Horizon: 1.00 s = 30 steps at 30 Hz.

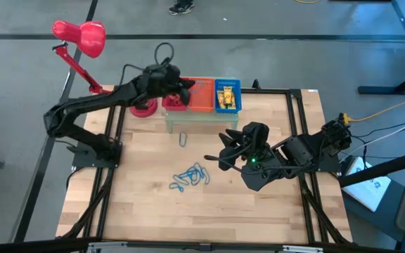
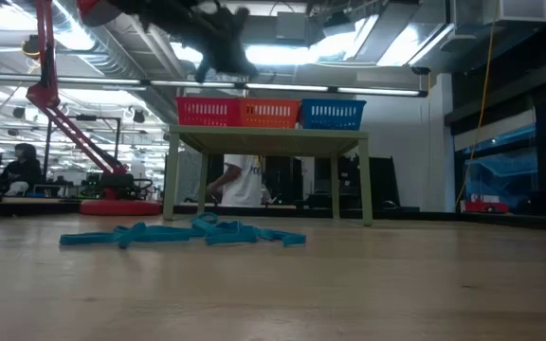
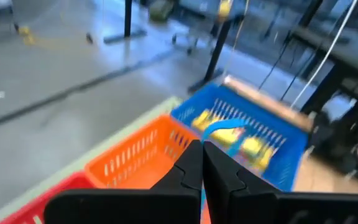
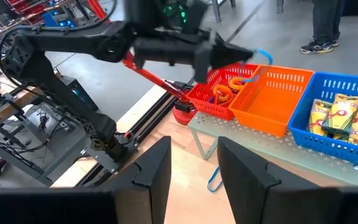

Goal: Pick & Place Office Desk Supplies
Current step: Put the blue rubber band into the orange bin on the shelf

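Blue wiry loop [image 3: 225,132] pinched between pressed-together left gripper [image 3: 202,163] fingers, above orange basket [image 3: 143,159]; right gripper [image 4: 193,163] fingers spread, empty.

Surface [image 1: 259,211] is pale wood planks, kinda matt; baskets [image 4: 272,102] look like plastic mesh, and the lamp [image 1: 83,36] is glossy red.

Red basket [image 3: 27,202] cut off; left hand [image 4: 229,53] blurred.

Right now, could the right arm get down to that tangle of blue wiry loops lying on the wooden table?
Probably yes. The right gripper hovers open and empty beside the blue wiry loops, with only bare wooden table between them. The left gripper, shut, is far off over the baskets.
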{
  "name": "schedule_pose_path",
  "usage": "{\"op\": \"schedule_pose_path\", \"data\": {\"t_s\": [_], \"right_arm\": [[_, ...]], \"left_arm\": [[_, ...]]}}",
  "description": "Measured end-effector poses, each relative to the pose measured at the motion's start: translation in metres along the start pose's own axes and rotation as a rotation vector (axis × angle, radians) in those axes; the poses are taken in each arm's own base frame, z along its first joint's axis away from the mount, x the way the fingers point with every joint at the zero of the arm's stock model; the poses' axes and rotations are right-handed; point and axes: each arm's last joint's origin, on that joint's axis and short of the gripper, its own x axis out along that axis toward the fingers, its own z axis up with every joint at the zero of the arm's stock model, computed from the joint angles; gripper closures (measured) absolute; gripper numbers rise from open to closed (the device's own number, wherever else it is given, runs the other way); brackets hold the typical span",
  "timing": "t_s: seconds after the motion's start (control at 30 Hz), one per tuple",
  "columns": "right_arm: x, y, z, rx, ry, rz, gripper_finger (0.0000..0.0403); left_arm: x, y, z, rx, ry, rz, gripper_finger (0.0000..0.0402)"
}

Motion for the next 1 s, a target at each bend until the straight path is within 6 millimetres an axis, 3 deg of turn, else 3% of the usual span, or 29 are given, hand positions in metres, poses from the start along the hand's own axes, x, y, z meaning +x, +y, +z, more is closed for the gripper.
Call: {"op": "schedule_pose_path", "data": {"t_s": [0.3, 0.8, 1.0], "right_arm": [[0.001, 0.000, 0.000, 0.001, -0.001, -0.002, 0.0271], [0.001, 0.000, 0.000, -0.020, 0.000, -0.003, 0.0271], [0.001, 0.000, 0.000, -0.022, 0.000, -0.003, 0.0271]], "left_arm": [[0.052, 0.011, -0.012, 0.028, 0.142, 0.021, 0.0400], [0.057, 0.018, -0.017, 0.048, 0.208, 0.042, 0.0399], [0.057, 0.018, -0.016, 0.051, 0.190, 0.034, 0.0379]]}}
